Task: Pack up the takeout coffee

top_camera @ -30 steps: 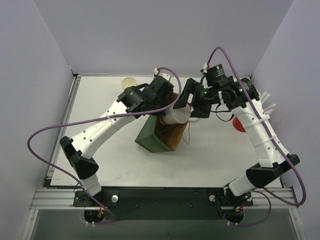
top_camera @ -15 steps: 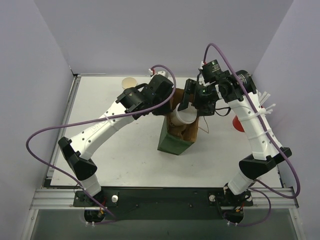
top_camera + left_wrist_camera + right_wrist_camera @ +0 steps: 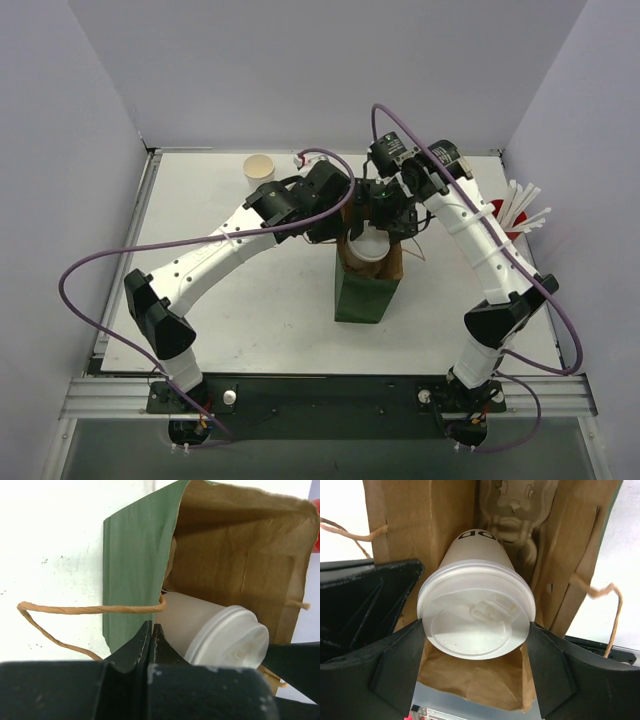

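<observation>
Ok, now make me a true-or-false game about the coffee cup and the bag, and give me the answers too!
1. The right gripper holds a lidded cup in the mouth of the open bag. True.
2. The bag is red. False: it is green outside and brown inside.
3. The left gripper is wide open. False: its fingers are shut together by the bag's edge.
4. An open cup with no lid stands on the table, away from the bag. True.
5. The straws are in the bag. False: they stand outside it, over at the table's right side.
</observation>
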### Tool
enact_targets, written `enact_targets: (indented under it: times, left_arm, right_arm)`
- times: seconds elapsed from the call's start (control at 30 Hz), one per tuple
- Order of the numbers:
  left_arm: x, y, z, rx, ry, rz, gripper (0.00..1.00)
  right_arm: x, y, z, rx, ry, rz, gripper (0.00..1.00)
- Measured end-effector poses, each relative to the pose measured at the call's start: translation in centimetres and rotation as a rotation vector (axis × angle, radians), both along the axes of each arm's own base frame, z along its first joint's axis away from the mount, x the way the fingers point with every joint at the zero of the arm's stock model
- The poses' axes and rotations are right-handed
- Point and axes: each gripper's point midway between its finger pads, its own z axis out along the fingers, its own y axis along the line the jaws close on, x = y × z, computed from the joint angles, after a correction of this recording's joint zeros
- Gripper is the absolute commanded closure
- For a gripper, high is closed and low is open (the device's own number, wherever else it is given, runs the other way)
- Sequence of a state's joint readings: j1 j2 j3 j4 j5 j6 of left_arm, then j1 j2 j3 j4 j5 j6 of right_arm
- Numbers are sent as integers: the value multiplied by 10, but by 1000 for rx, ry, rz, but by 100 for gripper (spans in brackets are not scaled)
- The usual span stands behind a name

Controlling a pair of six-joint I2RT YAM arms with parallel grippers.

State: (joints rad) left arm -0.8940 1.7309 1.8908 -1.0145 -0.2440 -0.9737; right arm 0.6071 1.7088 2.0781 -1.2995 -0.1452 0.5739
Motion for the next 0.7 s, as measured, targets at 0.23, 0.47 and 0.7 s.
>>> enact_targets:
  times: [0.23,0.47,0.7]
  left_arm:
    - [-5,4,-13,1,40,32,100]
    - [-11,10,-15,-23,56,67,100]
    - [-15,13,-16,-57,61,94,100]
  right_arm:
    - [2,10,-20,-90,8,56,57]
    - [-4,8,-26,-125,14,68,57]
    - [-12,7,-38,-156,49,78,57]
